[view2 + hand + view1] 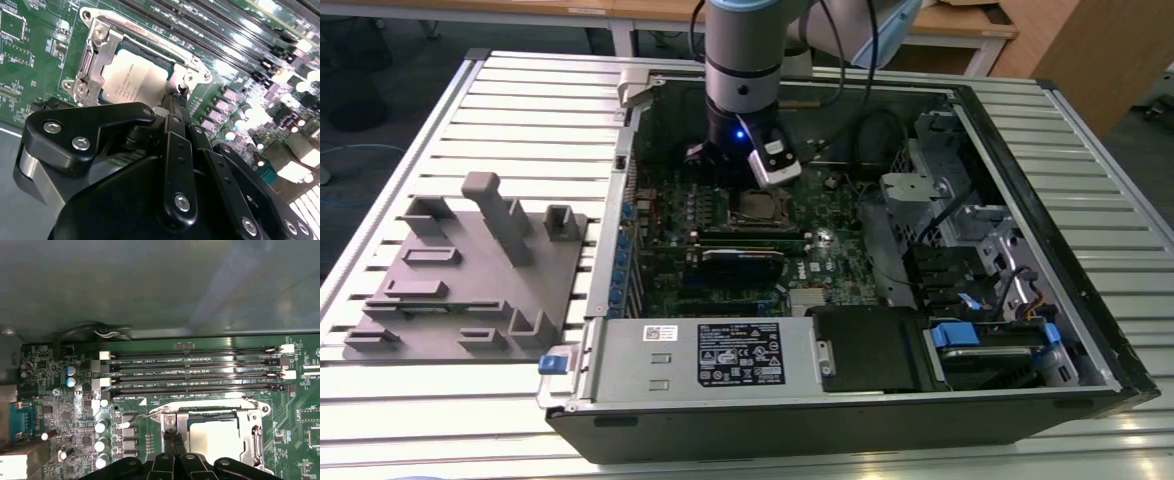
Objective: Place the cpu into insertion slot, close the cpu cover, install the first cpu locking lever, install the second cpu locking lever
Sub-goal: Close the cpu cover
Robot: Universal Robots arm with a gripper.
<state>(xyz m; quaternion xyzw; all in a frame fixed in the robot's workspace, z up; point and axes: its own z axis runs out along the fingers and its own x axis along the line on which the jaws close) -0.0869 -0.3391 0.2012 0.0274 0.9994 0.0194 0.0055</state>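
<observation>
The cpu (754, 205), a flat square chip with a silver-grey top, lies in the insertion slot on the green motherboard, and the slot's contact field is hidden under it. In both wrist views the cpu (132, 80) (215, 440) is framed by the cpu cover (95, 55) (247, 414), which lies flat around it. My gripper (736, 178) reaches down into the case at one corner of the socket. Its black fingers meet in a narrow tip, so the gripper (177, 102) (173, 440) is shut. The tip sits against the cover's screw tab. A thin wire lever (145, 415) ends just beside it.
Long memory slots (195, 372) run alongside the socket. A black card (744, 255) stands upright near the socket, with the power supply box (734, 355) beyond it. The case walls (1027, 200) enclose the board. A grey fixture plate (467, 270) lies at the exterior view's left.
</observation>
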